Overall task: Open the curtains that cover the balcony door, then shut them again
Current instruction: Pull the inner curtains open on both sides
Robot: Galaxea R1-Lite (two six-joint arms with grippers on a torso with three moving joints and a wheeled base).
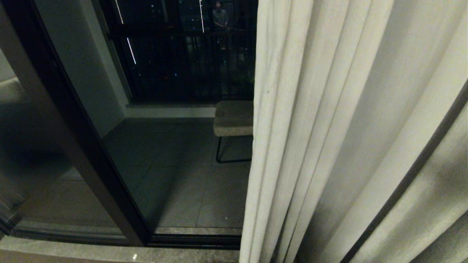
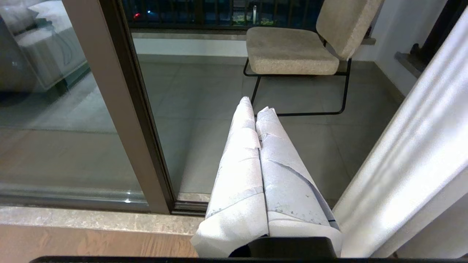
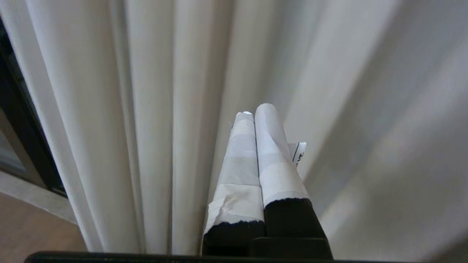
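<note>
The curtains (image 1: 329, 138) fill the right half of the head view from top to bottom, hanging in deep vertical folds, their leading edge running down the middle of the frame. To the left of that edge the balcony door (image 1: 175, 175) stands uncovered: dark glass in a dark frame, with a padded chair (image 1: 234, 118) and a black railing (image 1: 190, 54) seen through it in the upper middle.

The cloth looks soft, limp and fairly light, though a floor-length drape probably drags on its track. It will fold and slide rather than push as a sheet, so the place to take hold is the hemmed leading edge or one thick fold beside it, pinched through its full thickness; a thin pinch may slip out.

In the right wrist view the right gripper (image 3: 252, 113) shows in the lower middle of the frame, its taped fingers (image 3: 268, 146) pressed together and pointing into the folds. Its tips lie against or very near the cloth, but whether any fabric is caught between them I cannot tell; no fold visibly passes between the fingers.

In the left wrist view the left gripper (image 2: 256, 107) shows in the middle of the frame, closed on nothing, pointing toward the glass and the chair, the curtain edge along the right of that frame. Neither arm appears in the head view.
</note>
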